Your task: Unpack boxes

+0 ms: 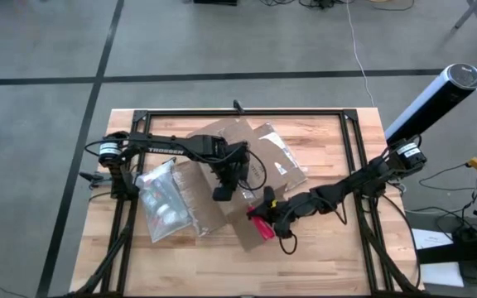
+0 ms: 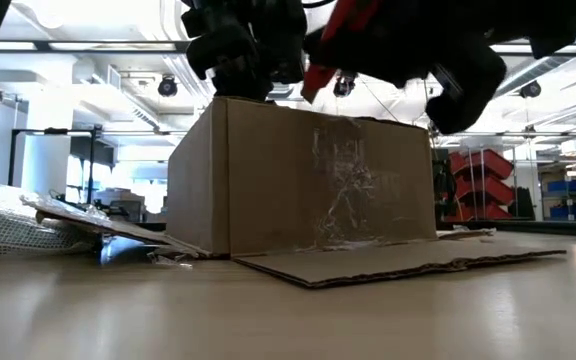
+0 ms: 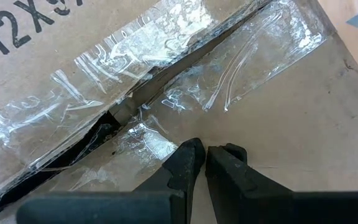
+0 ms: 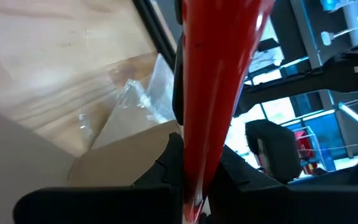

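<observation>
Wooden table [image 1: 321, 248] bears cardboard box [image 1: 222, 178] and pouch [image 1: 162, 203].

"12X" on box [image 3: 48, 37], "TROSSEN" (left arm [image 1: 166, 150])

My two arms are matte black, jointed, looped with black cables; white TROSSEN lettering marks my left arm [image 1: 166, 150].
</observation>
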